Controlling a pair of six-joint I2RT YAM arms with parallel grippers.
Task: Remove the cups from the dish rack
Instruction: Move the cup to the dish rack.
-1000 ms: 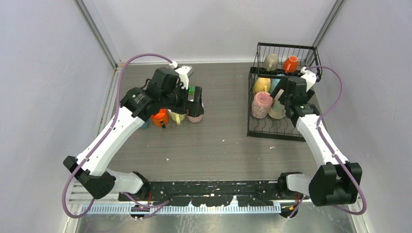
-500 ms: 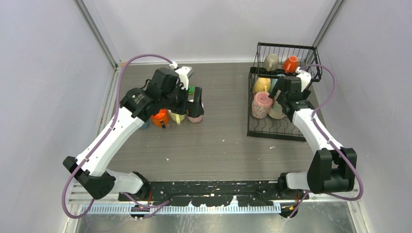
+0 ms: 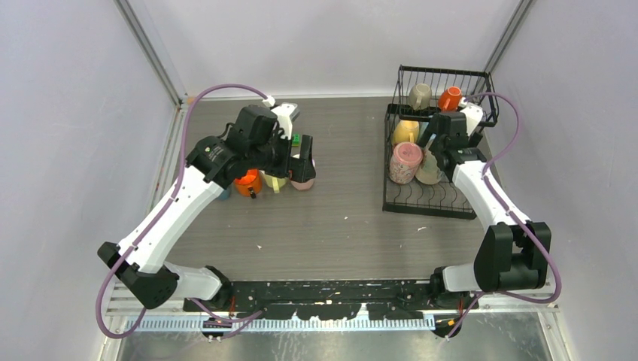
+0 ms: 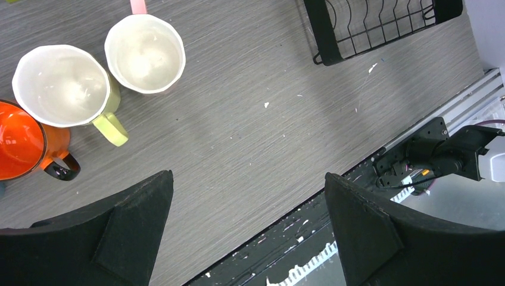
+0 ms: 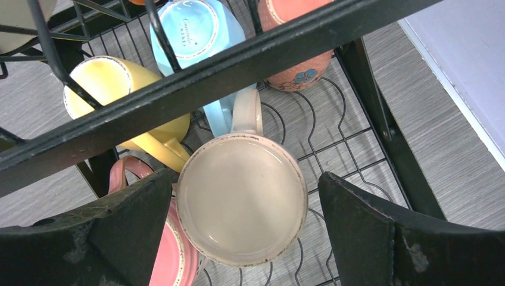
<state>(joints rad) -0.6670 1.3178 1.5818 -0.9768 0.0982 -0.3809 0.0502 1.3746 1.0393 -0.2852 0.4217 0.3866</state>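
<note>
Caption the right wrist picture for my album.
Open right gripper framing a cream mug in the black dish rack.

Both arms have white shells on their long links and black housings at the joints. In the overhead view the left arm point(image 3: 177, 207) fills the left half of the frame and the right arm point(image 3: 489, 203) the right half. A purple cable point(image 3: 226, 85) loops along each arm from base to wrist. The left claw point(image 4: 250, 238) and right claw point(image 5: 238, 238) have broad, matte black, wedge-shaped fingers point(image 4: 107, 238). The right pair looks scuffed and dusty.
</note>
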